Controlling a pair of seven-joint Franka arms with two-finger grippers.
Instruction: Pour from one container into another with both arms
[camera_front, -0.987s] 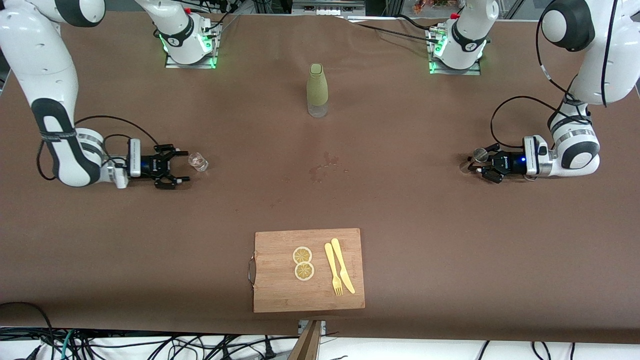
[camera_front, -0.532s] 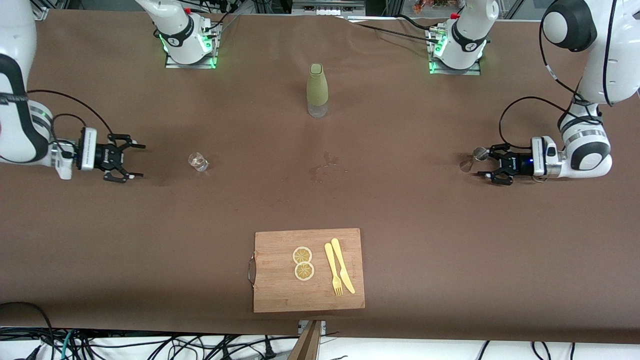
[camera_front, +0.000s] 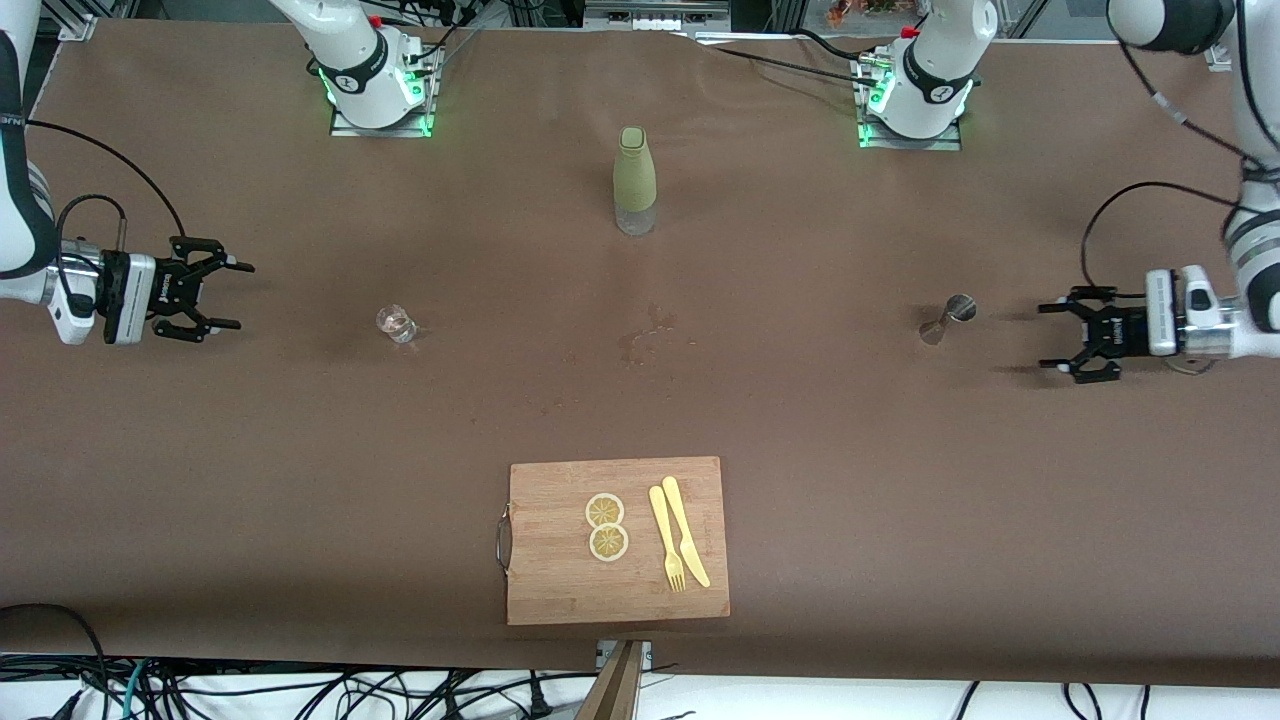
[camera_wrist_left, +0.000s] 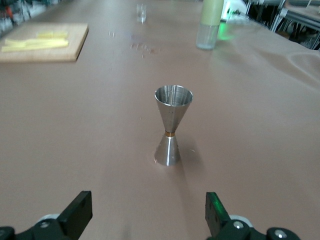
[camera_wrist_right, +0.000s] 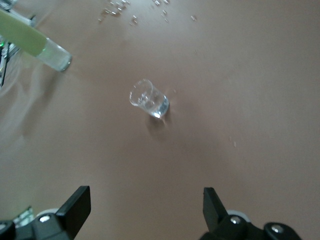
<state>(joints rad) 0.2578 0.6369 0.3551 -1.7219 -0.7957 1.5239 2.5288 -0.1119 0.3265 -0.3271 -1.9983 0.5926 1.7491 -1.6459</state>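
Observation:
A small clear glass (camera_front: 396, 323) stands on the brown table toward the right arm's end; the right wrist view shows this glass (camera_wrist_right: 149, 98) upright and apart from the fingers. My right gripper (camera_front: 242, 295) (camera_wrist_right: 145, 200) hangs open and empty over the table, well short of the glass. A steel hourglass-shaped jigger (camera_front: 948, 318) (camera_wrist_left: 171, 125) stands upright toward the left arm's end. My left gripper (camera_front: 1046, 337) (camera_wrist_left: 148, 205) is open and empty, facing the jigger with a gap between them.
A pale green bottle (camera_front: 635, 180) (camera_wrist_left: 210, 22) (camera_wrist_right: 35, 42) stands mid-table between the arm bases. A wooden cutting board (camera_front: 618, 590) (camera_wrist_left: 42, 50) near the front camera carries two lemon slices (camera_front: 606, 527) and a yellow fork and knife (camera_front: 678, 545). Small wet spots (camera_front: 650, 335) mark the middle.
Both grippers have drawn back toward their own ends of the table. The left one has come away from the jigger, the right one from the glass. Both containers stay put.

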